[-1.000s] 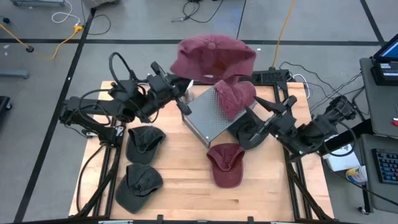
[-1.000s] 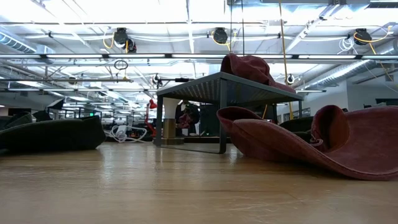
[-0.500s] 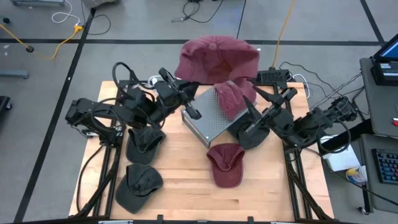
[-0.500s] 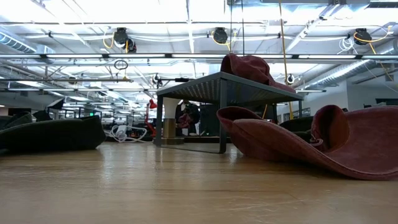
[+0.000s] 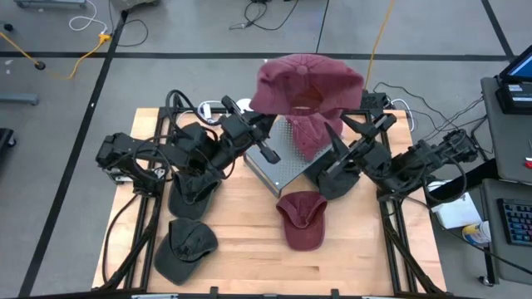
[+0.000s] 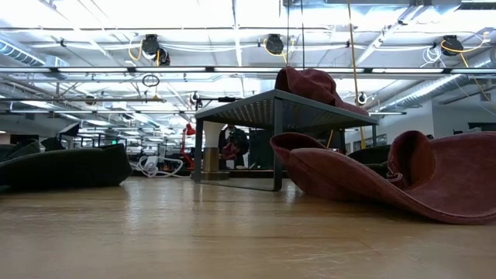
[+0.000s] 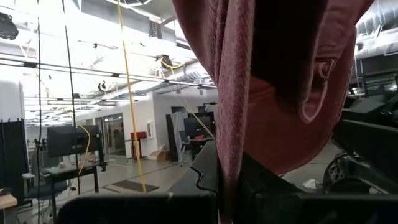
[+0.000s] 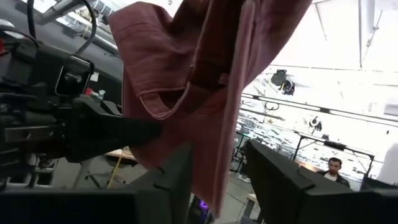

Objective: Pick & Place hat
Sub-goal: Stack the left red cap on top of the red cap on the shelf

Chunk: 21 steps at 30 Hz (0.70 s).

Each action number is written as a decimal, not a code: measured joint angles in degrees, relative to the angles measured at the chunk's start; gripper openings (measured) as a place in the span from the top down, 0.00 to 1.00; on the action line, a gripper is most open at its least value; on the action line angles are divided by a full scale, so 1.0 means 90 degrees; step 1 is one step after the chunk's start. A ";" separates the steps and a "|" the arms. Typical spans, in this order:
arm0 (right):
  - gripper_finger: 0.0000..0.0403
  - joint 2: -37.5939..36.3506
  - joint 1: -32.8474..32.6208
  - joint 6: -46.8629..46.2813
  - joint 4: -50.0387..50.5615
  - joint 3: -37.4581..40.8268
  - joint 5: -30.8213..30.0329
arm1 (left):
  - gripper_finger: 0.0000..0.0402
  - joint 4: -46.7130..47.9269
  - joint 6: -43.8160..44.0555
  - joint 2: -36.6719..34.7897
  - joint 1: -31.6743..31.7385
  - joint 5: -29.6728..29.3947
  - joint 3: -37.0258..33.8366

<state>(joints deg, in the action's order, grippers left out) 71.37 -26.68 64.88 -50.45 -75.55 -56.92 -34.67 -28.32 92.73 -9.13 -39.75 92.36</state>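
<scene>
A maroon hat [image 5: 307,79] is up in the air over the table's far side, above a grey metal stand [image 5: 278,162]. My left gripper [image 5: 262,126] reaches up to it from the left and is shut on it; the left wrist view shows the hat [image 7: 280,112] filling most of the picture's right half. My right gripper [image 5: 337,151] is open beside the stand. In the right wrist view [image 8: 227,180] its fingers stand on either side of the hat's hanging cloth [image 8: 214,162]. The low view shows neither gripper. My left gripper pinches an edge of the maroon hat's cloth [image 7: 227,186] between its two fingers. The right wrist view shows those fingers [image 8: 118,130] coming at the hat's rim [image 8: 155,124] from the side. The hat is lifted clear of table and stand. Whether my right gripper touches the cloth I cannot tell.
A second maroon hat [image 5: 314,129] lies on the stand's far part. A third maroon hat [image 5: 301,218] rests on the table near the stand. Two dark hats [image 5: 193,189] [image 5: 184,245] lie on the left, another dark hat [image 5: 332,178] under my right arm.
My left gripper has carried the maroon hat toward the table's right, from far-left of the stand to over its far part, and the left arm has reached farther over the table. My right arm moved a little toward the table's far side early on, then kept still.
</scene>
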 joint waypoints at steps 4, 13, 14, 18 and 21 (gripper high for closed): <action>0.82 -0.0022 0.0015 0.0099 -0.0011 0.0001 0.0025 | 0.98 -0.0059 0.0017 0.0000 0.0002 0.0076 0.0002; 0.96 -0.0046 0.0097 0.0034 0.0091 -0.0005 -0.0001 | 0.98 0.0187 0.0470 -0.0010 0.0006 0.0199 0.0012; 0.97 -0.0055 0.0097 0.0044 0.0096 -0.0005 -0.0001 | 0.98 0.0186 0.0466 -0.0010 -0.0007 0.0196 0.0012; 0.98 -0.0116 0.0096 0.0087 0.0114 -0.0005 -0.0001 | 0.98 0.0191 0.0454 -0.0010 -0.0015 0.0226 0.0012; 0.99 -0.0181 0.0095 0.0163 0.0140 -0.0005 0.0018 | 0.91 0.0214 0.0498 -0.0010 -0.0017 0.0261 0.0012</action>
<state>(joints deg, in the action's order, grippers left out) 69.74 -25.82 66.35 -49.19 -75.59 -56.75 -32.74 -23.83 92.64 -9.28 -37.40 92.47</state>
